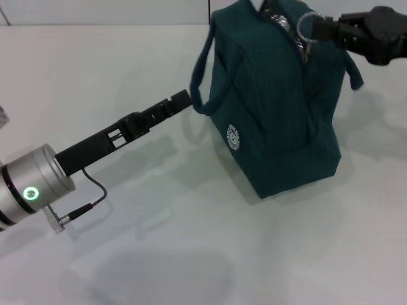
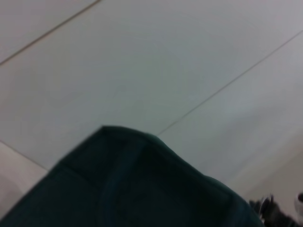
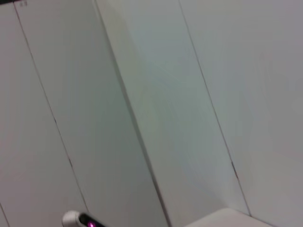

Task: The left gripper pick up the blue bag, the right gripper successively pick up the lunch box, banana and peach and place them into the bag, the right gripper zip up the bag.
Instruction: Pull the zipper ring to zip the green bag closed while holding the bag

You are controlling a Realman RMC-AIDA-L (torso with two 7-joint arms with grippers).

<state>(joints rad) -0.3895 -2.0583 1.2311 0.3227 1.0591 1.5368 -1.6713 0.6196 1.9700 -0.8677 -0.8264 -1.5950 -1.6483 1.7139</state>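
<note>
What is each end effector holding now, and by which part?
The right end effector grips the silver ring pull of the blue bag zip. The left end effector is at the bag's near handle; its hold cannot be told.

We counted one blue bag (image 1: 280, 121) standing on one white table (image 1: 159, 254). On the bag we counted two rope-like handles, one hanging at its left end (image 1: 202, 70) and one at its right end (image 1: 353, 71), one white round logo (image 1: 234, 136), and one silver ring pull (image 1: 308, 27) on its zip. We counted two arms, each ending in one gripper: the left gripper (image 1: 180, 100) and the right gripper (image 1: 331, 30). On the left arm we saw one green light (image 1: 30, 192) and one thin black cable (image 1: 92, 190). In the left wrist view we counted one stretch of the same bag's fabric (image 2: 137, 184).
</note>
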